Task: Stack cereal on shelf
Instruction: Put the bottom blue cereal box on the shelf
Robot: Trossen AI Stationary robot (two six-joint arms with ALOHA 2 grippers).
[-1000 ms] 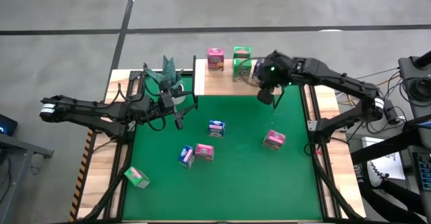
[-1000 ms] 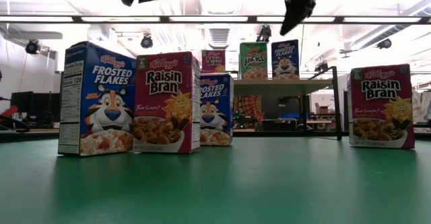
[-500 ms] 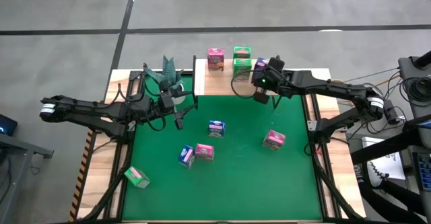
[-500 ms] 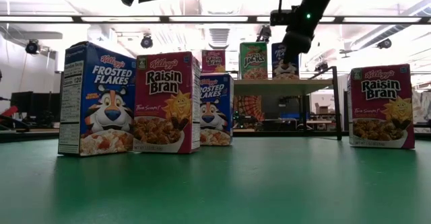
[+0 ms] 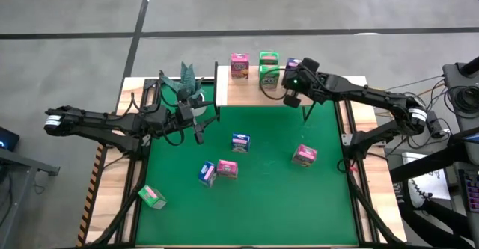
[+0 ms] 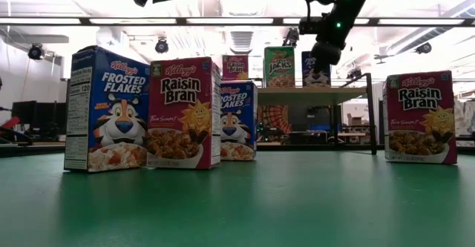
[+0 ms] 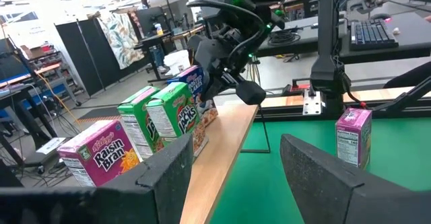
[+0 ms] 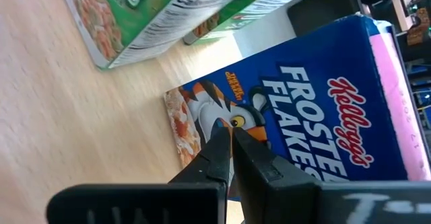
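The shelf (image 5: 251,88), a pale wooden board, stands at the far edge of the green mat. A pink box (image 5: 239,64), two green boxes (image 5: 269,66) and a blue Frosted Flakes box (image 8: 316,116) stand upright on it. My right gripper (image 8: 229,135) is shut, slanting down, its tips in front of that blue box's printed front (image 6: 306,73). My left gripper (image 7: 232,183) hangs open and level over the mat's left edge (image 5: 198,125), holding nothing. My right gripper has its shut fingertips (image 8: 219,143) right at the lower part of the blue box's printed front (image 8: 252,126), coming from the near side and slanting down. Whether they touch it I cannot tell. The box stands upright on the shelf.
On the mat lie or stand a blue box (image 5: 240,142), a pink box (image 5: 304,155), a blue and pink pair (image 5: 217,171) and a green box (image 5: 152,197) near the left front. A black shelf post (image 5: 305,114) stands beside my right gripper.
My right gripper has come down from high above the shelf's right end and moved toward the blue box on the shelf, tipping and turning as it went. That blue box has shifted back, away from the mat; the other boxes have stayed where they were.
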